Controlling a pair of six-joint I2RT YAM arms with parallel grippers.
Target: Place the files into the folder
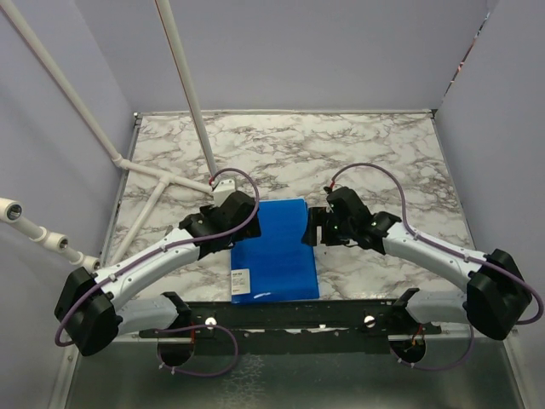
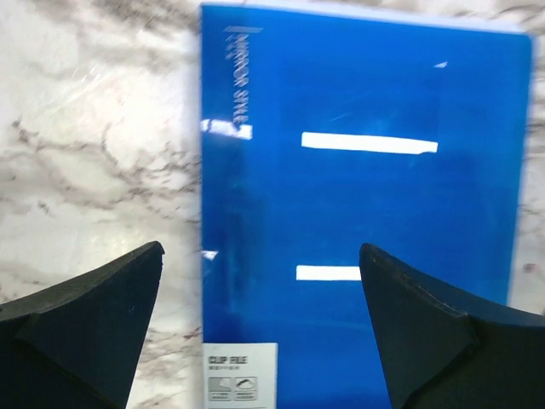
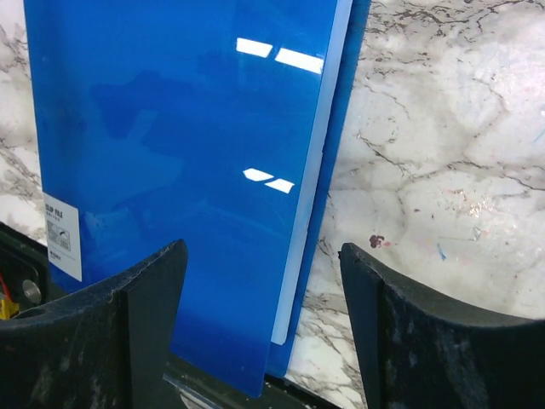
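Bright, even light falls from overhead. White glare bars streak the glossy folder (image 2: 358,204) in both wrist views. The left wrist picture is soft, perhaps motion-blurred; the top view is sharper.

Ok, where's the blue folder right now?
In the top view the folder lies flat on the marble table, centred near the front edge, between the left gripper and the right gripper, its white label at the near left corner.

Glossy plastic folder (image 1: 277,251), marble-patterned table (image 1: 383,153)
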